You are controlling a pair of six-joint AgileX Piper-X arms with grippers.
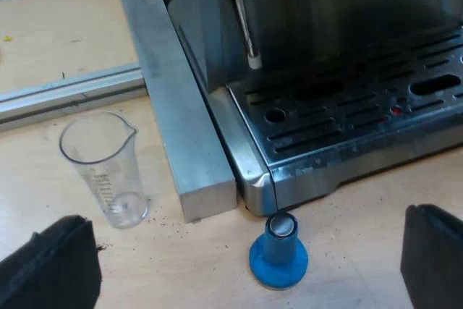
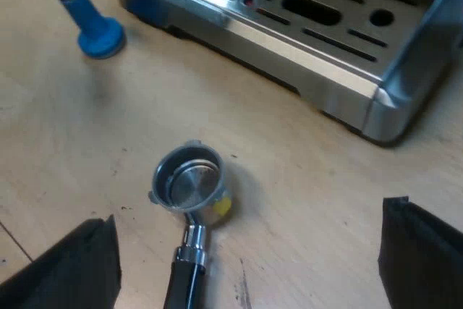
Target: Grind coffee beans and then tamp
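Both wide open and empty, the left gripper (image 1: 249, 255) hangs over the blue tamper (image 1: 278, 257) beside the espresso machine (image 1: 347, 124), the right gripper (image 2: 246, 251) over the loose holder (image 2: 187, 182).

Right gripper (image 2: 246, 260) hangs above the wooden table (image 2: 94, 135), fingers spread wide, nothing between them. Metal holder (image 2: 187, 182) lies loose on the table under it, basket up, bare metal inside. Blue tamper (image 2: 90, 23) stands upright near the espresso machine (image 2: 304, 41) drip tray, apart from the holder.
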